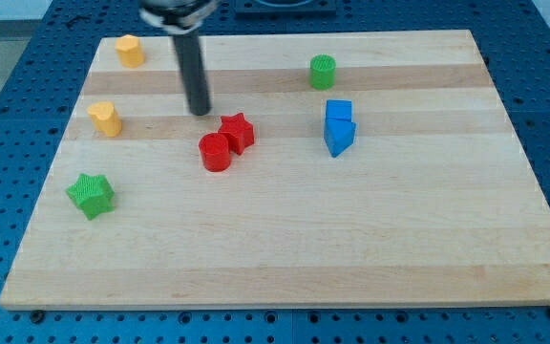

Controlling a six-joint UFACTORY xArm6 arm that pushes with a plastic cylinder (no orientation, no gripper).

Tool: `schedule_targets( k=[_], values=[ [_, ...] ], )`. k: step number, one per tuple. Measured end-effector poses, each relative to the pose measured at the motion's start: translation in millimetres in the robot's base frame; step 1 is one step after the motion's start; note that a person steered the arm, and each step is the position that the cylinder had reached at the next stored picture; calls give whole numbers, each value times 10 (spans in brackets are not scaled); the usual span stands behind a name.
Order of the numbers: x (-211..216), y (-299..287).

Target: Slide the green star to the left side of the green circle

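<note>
We judge the task barely begun. The green star (90, 194) sits near the board's left edge, low in the view, while the green circle (323, 72) stands far off toward the view's top right, so the two are well apart and the whole slide is yet to be made. Our rod ends in my tip (200, 112), which rests on the wooden board (285, 248) above and to the right of the star, nowhere near it; there is no gripper here to be open or closed, only the bare tip, touching no block as far as we can tell.

Just below and to the right of the tip lies the red star (238, 132), touching the red cylinder (215, 152) at its lower left. This pair sits close to the straight diagonal from the green star up to the circle's left side, so we think it is the main obstacle; a path bending below it, or above it, looks safer. To the right, the two blue blocks (339, 127) huddle together below the circle; their exact shapes are hard to read, perhaps a cube and a wedge. They lie right of the goal spot and should not interfere. Two yellow blocks, one at the view's top left (130, 50) and one below it (106, 118), stand clear of the route.
</note>
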State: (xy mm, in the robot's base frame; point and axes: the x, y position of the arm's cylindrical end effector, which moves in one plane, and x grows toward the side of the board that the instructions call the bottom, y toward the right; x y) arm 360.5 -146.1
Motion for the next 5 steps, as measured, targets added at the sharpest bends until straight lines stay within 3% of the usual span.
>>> schedule_targets(
  k=[2,4,5],
  values=[
    [884,-571],
    [1166,-1444],
    [1757,-1323]
  ],
)
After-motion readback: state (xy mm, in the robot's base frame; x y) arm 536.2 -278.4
